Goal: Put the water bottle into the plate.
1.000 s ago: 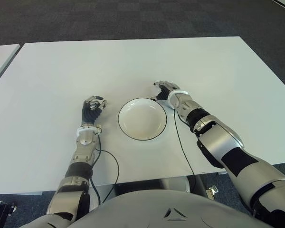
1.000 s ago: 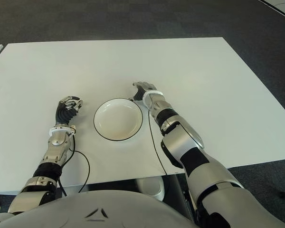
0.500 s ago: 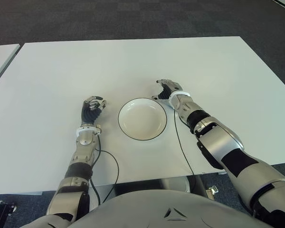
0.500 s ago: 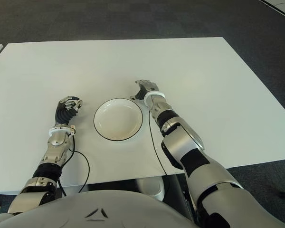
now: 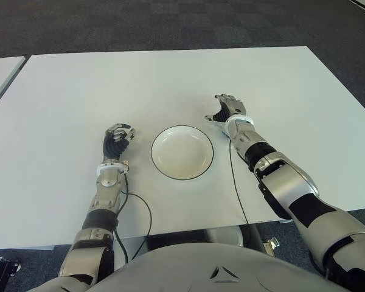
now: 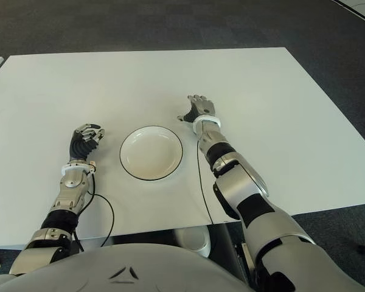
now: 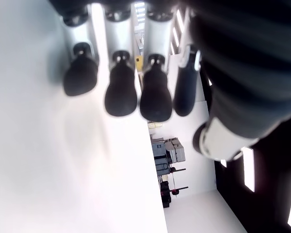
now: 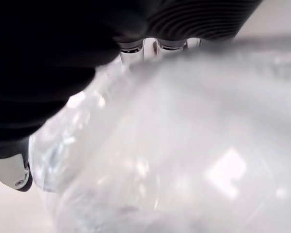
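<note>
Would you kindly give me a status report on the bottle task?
Right hand open at water bottle, just right of plate. Left hand curled, empty, left of plate. Plate empty.

Bare table lay open from 9 through 12 o'clock of the plate, left hand flanked it at 9, right hand at 2.

I see the plate sitting on the desk near its front-centre. My left hand shows at 9 o'clock of the plate, just beside its rim. My right hand shows at about 1 o'clock of the plate, near its rim. In the right wrist view, the water bottle fills the space under that hand's fingers.
</note>
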Robot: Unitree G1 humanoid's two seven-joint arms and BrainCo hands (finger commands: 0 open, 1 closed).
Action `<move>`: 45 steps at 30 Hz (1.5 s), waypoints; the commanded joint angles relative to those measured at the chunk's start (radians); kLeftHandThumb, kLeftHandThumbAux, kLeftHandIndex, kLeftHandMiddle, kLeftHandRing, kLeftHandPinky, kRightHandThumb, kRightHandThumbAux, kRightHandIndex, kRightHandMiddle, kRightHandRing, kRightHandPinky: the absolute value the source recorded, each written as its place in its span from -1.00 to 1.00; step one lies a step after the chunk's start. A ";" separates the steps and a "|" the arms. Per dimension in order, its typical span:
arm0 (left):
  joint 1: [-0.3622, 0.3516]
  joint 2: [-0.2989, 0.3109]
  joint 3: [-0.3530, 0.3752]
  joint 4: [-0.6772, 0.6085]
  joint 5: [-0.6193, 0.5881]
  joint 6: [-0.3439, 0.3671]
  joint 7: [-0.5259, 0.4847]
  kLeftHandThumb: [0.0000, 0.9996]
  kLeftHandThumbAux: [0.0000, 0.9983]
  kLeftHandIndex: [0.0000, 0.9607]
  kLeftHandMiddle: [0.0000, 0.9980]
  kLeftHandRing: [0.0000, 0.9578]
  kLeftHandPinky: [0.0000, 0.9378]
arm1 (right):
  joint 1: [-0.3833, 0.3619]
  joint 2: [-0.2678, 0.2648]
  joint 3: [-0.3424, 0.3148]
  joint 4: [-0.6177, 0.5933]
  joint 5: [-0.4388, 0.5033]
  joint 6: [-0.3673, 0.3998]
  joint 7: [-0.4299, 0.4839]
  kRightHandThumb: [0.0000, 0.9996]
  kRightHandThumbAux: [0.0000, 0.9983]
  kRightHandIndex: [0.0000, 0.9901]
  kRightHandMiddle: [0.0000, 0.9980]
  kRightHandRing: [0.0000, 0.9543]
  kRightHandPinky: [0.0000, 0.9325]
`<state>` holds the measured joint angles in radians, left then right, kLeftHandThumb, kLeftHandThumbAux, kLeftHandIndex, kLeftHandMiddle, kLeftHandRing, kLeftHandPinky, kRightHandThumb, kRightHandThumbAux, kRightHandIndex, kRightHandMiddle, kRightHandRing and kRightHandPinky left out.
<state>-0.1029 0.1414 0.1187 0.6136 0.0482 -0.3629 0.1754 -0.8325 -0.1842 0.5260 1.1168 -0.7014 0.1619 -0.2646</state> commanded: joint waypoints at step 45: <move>0.028 -0.001 -0.011 0.002 0.005 0.020 -0.018 0.41 0.44 -0.09 0.51 0.56 0.61 | 0.592 -0.180 -0.087 -1.195 -0.234 0.436 0.315 -0.03 -0.59 -1.00 -1.00 -1.00 -1.00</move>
<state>-0.0936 0.1438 0.1102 0.6007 0.0516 -0.3671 0.1744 -0.2578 -0.3729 0.4477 -0.0605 -0.9232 0.5805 0.0192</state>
